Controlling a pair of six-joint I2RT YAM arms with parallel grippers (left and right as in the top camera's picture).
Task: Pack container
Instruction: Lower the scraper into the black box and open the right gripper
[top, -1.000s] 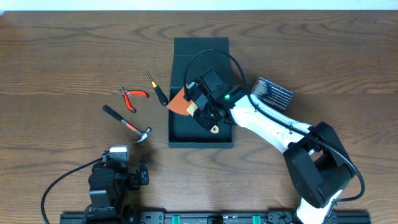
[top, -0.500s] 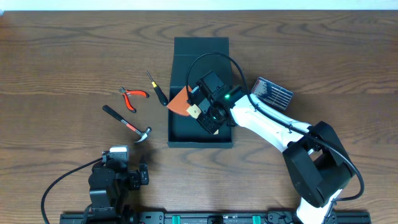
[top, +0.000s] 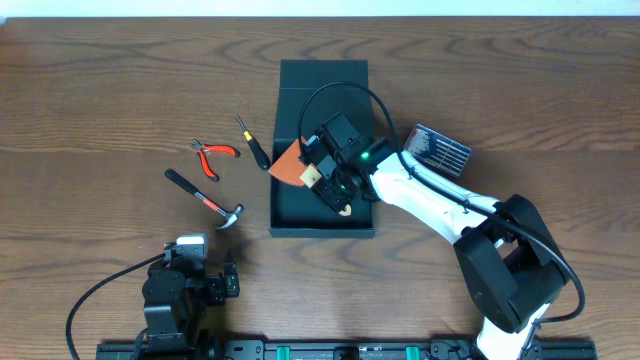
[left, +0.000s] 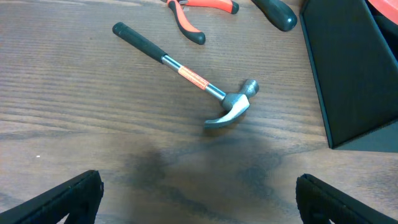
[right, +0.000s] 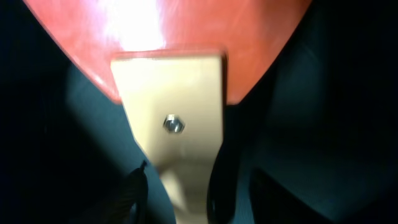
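Right gripper hangs inside the container, straddling the scraper handle; whether it grips, I cannot tell.

hammer, pliers and screwdriver lie left of the container, a case right.

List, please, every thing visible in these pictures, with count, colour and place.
container: 1, dark teal-black, table centre, lid open
scraper: 1, orange blade, beige handle, in container
screwdriver: 1, black, beside container's left wall
pliers: 1, red handles, left of screwdriver
hammer: 1, black handle, below pliers
flat case: 1, dark, right of container
table: 1, brown wood
left gripper: open, over table near hammer
right gripper: inside container, at scraper handle
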